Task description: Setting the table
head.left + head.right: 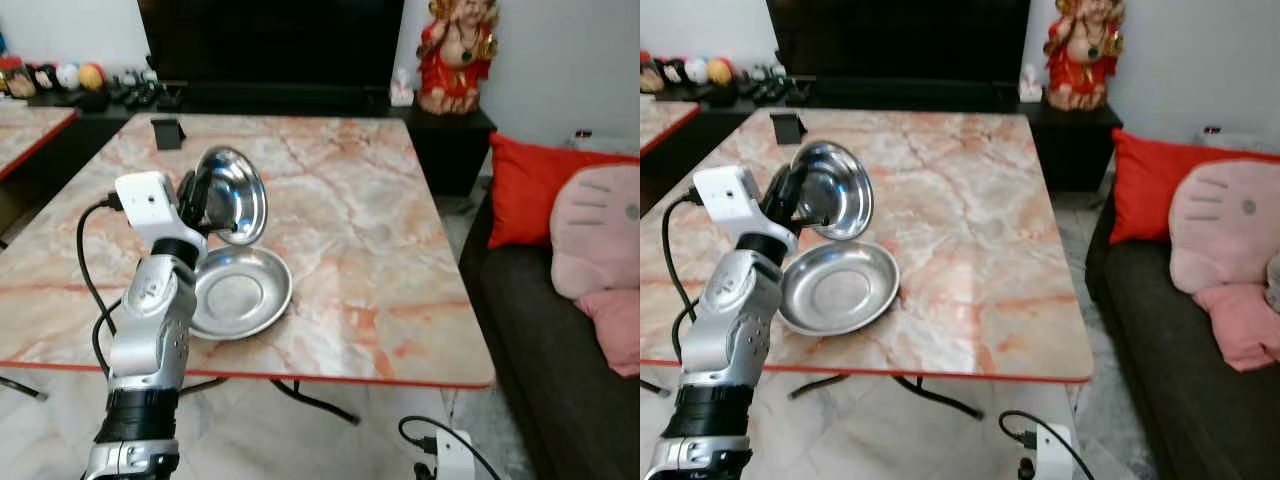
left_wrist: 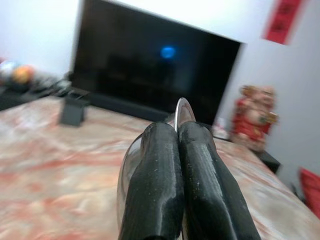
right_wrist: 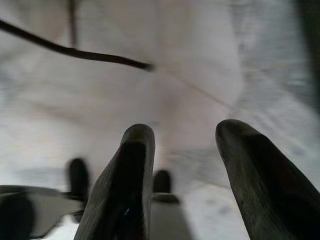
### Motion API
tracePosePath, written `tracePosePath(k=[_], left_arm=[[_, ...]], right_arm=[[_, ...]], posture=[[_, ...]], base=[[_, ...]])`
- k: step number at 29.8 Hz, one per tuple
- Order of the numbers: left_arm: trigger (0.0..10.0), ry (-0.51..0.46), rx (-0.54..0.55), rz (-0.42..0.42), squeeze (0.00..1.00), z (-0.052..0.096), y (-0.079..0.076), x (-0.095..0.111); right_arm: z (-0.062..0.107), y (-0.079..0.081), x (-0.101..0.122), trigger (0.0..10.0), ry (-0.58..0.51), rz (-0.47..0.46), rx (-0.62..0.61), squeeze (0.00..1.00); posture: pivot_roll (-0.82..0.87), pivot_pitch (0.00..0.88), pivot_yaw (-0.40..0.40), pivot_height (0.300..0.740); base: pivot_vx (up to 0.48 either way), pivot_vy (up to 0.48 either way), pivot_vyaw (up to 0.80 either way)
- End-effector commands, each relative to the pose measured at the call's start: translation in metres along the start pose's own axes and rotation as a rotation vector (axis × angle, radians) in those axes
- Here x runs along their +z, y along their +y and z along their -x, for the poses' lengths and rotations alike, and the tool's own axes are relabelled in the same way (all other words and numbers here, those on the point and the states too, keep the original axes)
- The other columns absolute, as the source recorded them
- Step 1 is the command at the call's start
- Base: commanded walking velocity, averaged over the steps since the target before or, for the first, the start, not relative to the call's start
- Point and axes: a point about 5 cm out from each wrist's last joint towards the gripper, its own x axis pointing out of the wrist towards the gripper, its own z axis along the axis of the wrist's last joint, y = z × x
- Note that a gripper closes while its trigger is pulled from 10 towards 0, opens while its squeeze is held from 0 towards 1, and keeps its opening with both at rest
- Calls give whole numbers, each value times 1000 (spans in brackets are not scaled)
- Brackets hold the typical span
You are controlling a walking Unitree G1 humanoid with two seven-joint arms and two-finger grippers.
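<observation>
Hanging low by the floor, my right hand point(image 3: 185, 150) has its fingers spread apart and holds nothing. My left hand point(image 1: 200, 205) pinches the rim of a shiny metal bowl point(image 1: 235, 193), lifted and tipped on its side. Just under it, a second metal bowl point(image 1: 240, 293) sits on the marble worktop point(image 1: 350, 220). Farther back is a small black stand point(image 1: 168, 132).

The robot's left arm point(image 1: 150, 340) is built of rounded, silver-grey metal segments with a ribbed black collar near its base. A white, boxy camera housing point(image 1: 148, 205) sits at the wrist, and a black cable point(image 1: 88, 270) loops from it down alongside the arm. Each gripper has two long, matte black fingers point(image 2: 155, 185) with rounded tips and a faintly speckled surface.
</observation>
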Motion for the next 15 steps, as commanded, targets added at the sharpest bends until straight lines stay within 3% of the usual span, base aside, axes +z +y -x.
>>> tracePosePath(k=[1, 6, 8, 15], left_arm=[[10000, 14, -18, 85, 0, -2, -4, 0], [10000, 59, -16, 173, 0, -1, -4, -7], [10000, 127, -11, 278, 0, 2, -6, -18], [10000, 195, 18, 334, 0, 5, 0, -26]], right_arm=[[1, -6, -3, 10000, 11, 10, -15, 0], [0, -3, 2, 10000, -4, 10, -13, 0], [-1, 1, 5, 10000, -13, 9, -10, 0], [1, -1, -3, 10000, 13, 7, -11, 0]], posture=[[59, 0, -22, 740], [58, 0, -21, 740], [55, 0, -17, 740], [56, 0, -13, 740]], base=[[0, 0, 0], [0, 0, 0], [0, 0, 0], [0, 0, 0]])
